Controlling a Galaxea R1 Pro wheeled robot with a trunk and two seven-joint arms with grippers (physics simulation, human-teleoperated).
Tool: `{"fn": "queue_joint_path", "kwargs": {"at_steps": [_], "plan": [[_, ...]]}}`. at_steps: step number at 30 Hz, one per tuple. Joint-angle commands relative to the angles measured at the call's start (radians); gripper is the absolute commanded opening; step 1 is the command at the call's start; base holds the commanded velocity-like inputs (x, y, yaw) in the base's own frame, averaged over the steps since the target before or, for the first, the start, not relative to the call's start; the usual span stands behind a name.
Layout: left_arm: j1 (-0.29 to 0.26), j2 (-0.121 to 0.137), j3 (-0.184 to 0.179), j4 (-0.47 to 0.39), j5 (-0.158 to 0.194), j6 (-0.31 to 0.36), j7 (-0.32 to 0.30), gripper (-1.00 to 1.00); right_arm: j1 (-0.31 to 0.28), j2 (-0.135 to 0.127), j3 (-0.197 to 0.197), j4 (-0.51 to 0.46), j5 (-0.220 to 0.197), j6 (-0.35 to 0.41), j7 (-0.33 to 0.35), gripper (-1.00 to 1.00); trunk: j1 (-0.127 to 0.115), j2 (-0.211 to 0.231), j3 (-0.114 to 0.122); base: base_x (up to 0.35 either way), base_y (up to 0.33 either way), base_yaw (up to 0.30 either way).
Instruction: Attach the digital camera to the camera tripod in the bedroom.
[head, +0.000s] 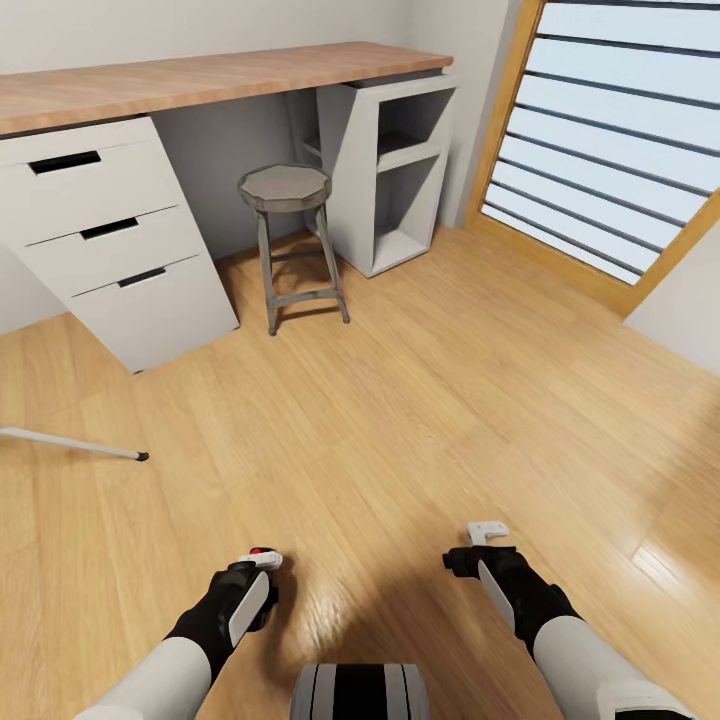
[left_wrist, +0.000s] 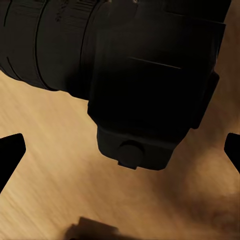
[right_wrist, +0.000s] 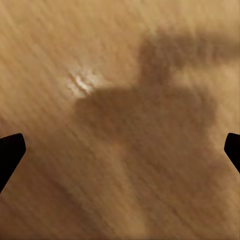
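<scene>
Black camera held in the left gripper, low over the wood floor. Right gripper open, empty. Tripod leg far off, left. Could slip and drop on the way. Red button seen from the head, camera body from the left wrist.

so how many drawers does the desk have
3, stacked at the desk's left end: top drawer, middle drawer, bottom drawer. Any further left would be out of frame.
</scene>
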Motion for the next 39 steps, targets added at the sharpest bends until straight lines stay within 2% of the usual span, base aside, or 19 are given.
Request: {"fn": "queue_joint_path", "kwargs": {"at_steps": [1,14,15,20,39], "plan": [[0.000,0.001,-0.007,-0.002,0.011,0.003,0.009,1.00,0.000,0.000,0.003,-0.002,0.001,0.006,-0.002,1.00,0.000,0.000,-0.001,0.000,0.000,0.000],[0.000,-0.001,-0.007,-0.002,0.011,0.001,0.003,1.00,0.000,0.000,0.002,-0.001,0.001,0.006,-0.003,1.00,0.000,0.000,-0.001,0.000,0.000,0.000],[0.000,0.000,-0.007,0.001,0.011,0.000,-0.035,1.00,0.000,0.000,0.002,0.000,0.001,0.006,-0.003,1.00,0.000,0.000,-0.001,0.000,0.000,0.000],[0.000,0.003,-0.009,0.005,0.004,-0.001,-0.124,1.00,0.000,-0.002,0.002,0.001,0.001,0.005,-0.003,1.00,0.000,0.000,-0.001,0.000,0.000,0.000],[0.000,0.005,-0.010,0.009,0.000,-0.001,-0.140,1.00,0.000,-0.003,0.002,0.001,0.001,0.005,-0.003,1.00,0.000,0.000,-0.001,0.000,0.000,0.000]]}}
